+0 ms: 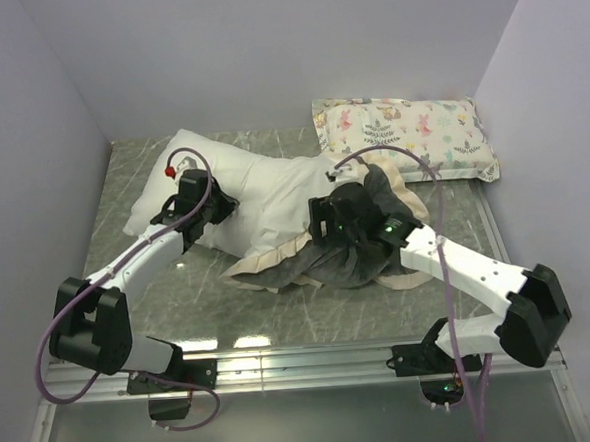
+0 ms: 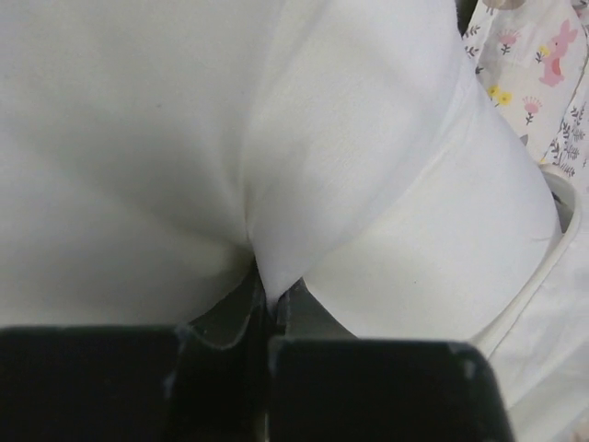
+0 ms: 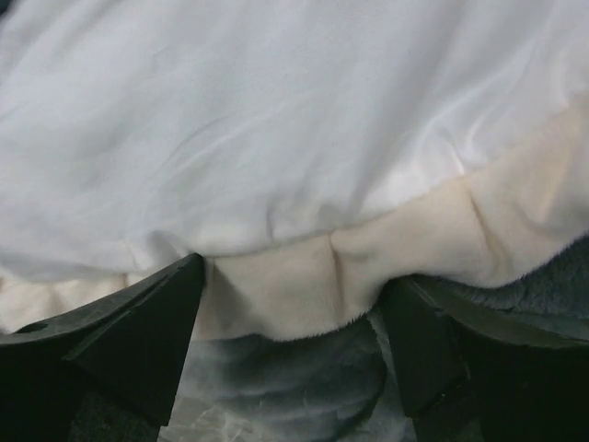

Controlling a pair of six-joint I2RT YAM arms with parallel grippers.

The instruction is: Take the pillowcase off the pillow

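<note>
The plain white pillow (image 1: 248, 189) lies across the middle of the table, its right end still inside the pillowcase (image 1: 362, 252). That cover is dark grey plush with a cream frill and is bunched at centre right. My left gripper (image 1: 200, 215) rests on the pillow's near left part. In the left wrist view the left gripper (image 2: 268, 299) is shut, pinching a fold of the pillow's (image 2: 304, 166) white cloth. My right gripper (image 1: 322, 221) is at the cover's mouth. Seen from the right wrist, the right gripper (image 3: 290, 308) stands open, with the cream frill (image 3: 294, 281) between its fingers (image 3: 152, 327) and the pillow (image 3: 276, 120) above it.
A smaller pillow printed with animals and plants (image 1: 405, 134) lies at the back right, and its corner (image 2: 543, 74) shows in the left wrist view. Grey walls close in the marbled table (image 1: 142, 170) on the left, back and right. A metal rail (image 1: 303, 356) runs along the near edge.
</note>
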